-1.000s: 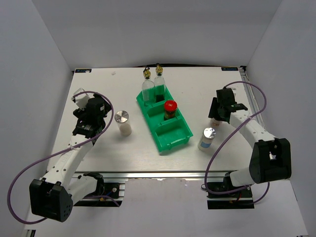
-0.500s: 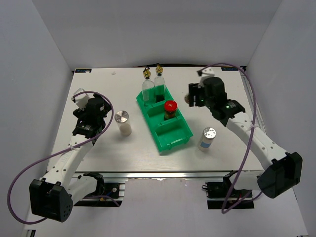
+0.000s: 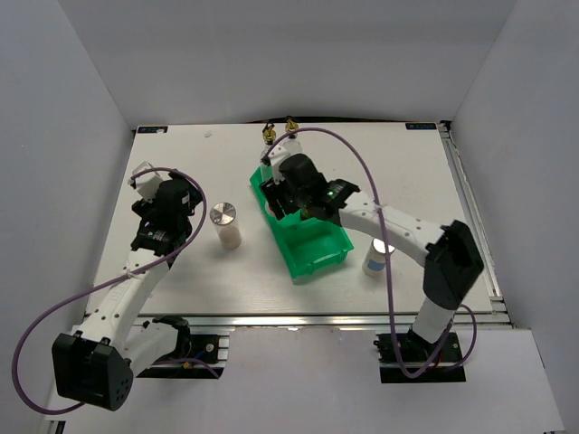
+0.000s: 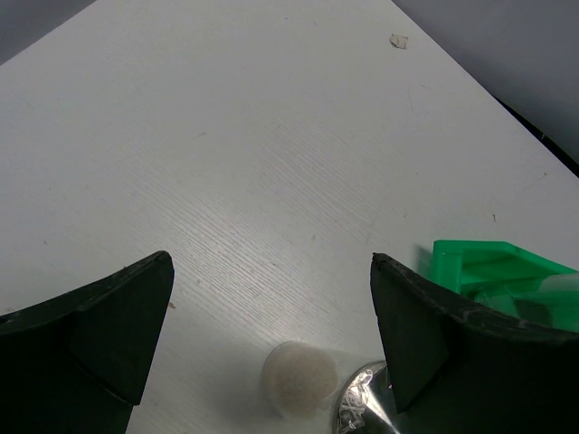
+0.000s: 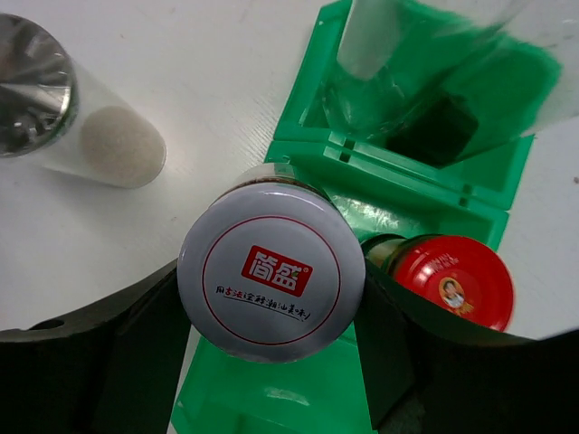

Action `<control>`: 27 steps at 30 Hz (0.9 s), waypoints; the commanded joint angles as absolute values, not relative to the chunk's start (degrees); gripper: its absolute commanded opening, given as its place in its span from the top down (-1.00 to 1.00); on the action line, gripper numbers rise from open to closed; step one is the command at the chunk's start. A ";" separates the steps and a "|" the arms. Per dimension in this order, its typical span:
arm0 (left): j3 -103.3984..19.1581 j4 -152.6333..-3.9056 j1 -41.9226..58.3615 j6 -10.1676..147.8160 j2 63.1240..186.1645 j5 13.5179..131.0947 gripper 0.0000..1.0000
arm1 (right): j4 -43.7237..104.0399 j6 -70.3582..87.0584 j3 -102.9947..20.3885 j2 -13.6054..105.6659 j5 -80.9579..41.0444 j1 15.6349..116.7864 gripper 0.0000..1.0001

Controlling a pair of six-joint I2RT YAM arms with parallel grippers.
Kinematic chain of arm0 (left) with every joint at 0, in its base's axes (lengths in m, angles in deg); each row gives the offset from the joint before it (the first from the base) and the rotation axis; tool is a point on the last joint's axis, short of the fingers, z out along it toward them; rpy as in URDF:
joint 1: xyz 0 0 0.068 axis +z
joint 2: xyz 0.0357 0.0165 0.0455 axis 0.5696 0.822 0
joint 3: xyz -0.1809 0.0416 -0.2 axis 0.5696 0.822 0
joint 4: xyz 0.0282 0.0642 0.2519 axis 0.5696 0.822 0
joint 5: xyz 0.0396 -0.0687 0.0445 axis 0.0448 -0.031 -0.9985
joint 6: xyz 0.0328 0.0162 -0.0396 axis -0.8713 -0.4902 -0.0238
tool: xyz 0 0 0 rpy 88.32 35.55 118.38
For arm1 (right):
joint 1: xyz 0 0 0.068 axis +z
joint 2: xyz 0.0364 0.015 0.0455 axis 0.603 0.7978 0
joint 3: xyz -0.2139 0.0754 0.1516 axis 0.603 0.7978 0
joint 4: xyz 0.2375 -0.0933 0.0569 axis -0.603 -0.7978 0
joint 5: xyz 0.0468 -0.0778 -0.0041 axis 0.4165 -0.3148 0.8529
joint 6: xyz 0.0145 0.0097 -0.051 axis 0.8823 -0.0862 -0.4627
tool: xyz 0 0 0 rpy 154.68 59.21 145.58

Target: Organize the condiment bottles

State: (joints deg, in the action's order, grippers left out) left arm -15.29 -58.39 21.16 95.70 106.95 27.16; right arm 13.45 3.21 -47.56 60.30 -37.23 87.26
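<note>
Currently your right gripper [image 5: 269,303] is clamped on the white-lidded jar [image 5: 270,271], held above the green tray [image 5: 398,194]. The red-lidded jar [image 5: 450,282] stands in the tray, just beside and below the gripper. Centre over free compartment floor, descend vertically, and release only once seated.

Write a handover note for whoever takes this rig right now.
Left gripper: open and empty, over the table near the left shaker.
Right gripper: shut on the white-lidded jar, held over the green tray beside the red-lidded jar.
Done: the two gold-capped bottles stand in the tray's far compartment and the red-lidded jar in the middle one.
Left: set the white-lidded jar down and release it, then probably bring in the left shaker and the right shaker, both on the table.
</note>
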 commanded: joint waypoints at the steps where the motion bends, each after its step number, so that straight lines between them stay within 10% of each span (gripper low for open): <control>1: -15.13 -57.97 21.45 95.65 105.31 26.43 -0.96 | 16.34 3.20 -55.13 62.75 -43.14 88.06 1.00; 19: -14.95 -58.32 21.53 95.65 105.58 26.96 -0.96 | 11.86 8.04 -56.90 72.53 -49.66 88.06 0.98; 27: -14.86 -58.32 21.54 95.65 105.49 27.22 -0.96 | 11.68 8.91 -57.34 74.63 -48.25 88.15 0.43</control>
State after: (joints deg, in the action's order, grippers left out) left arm -15.29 -58.23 21.16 95.70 106.71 27.16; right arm 8.10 7.62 -53.63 75.75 -47.04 88.11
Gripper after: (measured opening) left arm 0.983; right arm 0.692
